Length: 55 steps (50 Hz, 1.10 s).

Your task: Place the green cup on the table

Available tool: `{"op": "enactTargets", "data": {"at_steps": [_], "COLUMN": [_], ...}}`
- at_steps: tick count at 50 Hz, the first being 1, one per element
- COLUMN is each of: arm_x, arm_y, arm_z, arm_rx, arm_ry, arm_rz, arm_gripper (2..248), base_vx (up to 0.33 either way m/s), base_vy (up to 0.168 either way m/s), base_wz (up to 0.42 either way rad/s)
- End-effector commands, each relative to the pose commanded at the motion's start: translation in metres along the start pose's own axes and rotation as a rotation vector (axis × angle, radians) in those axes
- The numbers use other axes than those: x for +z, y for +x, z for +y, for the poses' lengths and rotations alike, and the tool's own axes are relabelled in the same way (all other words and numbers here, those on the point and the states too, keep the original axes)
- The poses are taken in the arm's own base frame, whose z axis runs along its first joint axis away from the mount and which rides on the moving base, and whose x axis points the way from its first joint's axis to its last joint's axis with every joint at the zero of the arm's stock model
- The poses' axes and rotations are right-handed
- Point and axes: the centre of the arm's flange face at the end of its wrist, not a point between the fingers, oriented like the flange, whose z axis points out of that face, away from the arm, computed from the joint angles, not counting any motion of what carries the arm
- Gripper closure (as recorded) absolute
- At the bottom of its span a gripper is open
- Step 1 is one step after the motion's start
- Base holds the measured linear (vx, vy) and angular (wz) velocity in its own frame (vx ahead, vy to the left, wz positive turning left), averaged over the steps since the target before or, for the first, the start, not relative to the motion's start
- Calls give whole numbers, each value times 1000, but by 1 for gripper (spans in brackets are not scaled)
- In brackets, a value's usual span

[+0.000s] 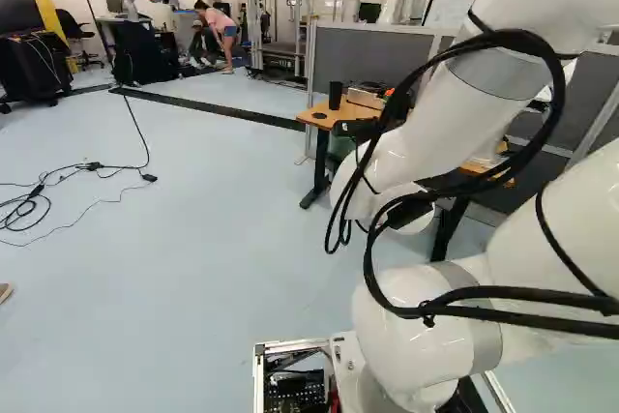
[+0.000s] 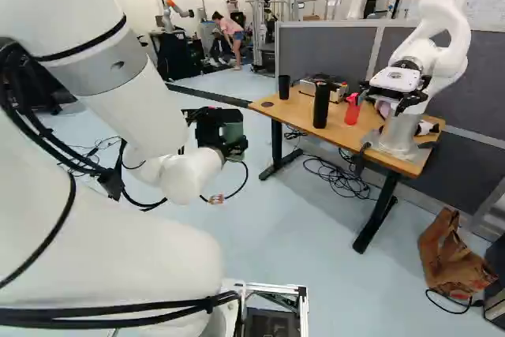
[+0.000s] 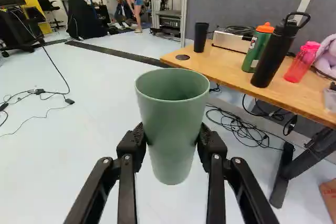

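Green cup [image 3: 173, 124] clamped upright between both sides of the pincer [image 3: 172, 139], mouth up, presumably ready to stand on its base. Held over the floor [image 3: 100, 129], short of the worktop [image 3: 231, 69]; forward travel appears necessary before release.

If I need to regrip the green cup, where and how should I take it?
From the side, with the end effector across the mid-wall of the green cup, as it grips now. The cup is upright and tapers to a narrow base, so a mid-height hold should leave that base free.
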Motion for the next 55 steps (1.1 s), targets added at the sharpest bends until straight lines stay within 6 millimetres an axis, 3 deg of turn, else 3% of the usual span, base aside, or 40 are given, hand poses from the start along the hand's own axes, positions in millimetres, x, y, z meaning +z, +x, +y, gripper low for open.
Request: {"op": "enactTargets", "data": {"at_steps": [25, 55], "arm_x": [0, 0], "arm_y": [0, 0], "arm_z": [0, 0], "arm_rx": [0, 0], "arm_ry": [0, 0], "arm_rz": [0, 0], "arm_gripper": [131, 131], "base_vx": [185, 365], "base_vy": [113, 3], "base_wz": [-53, -26]}}
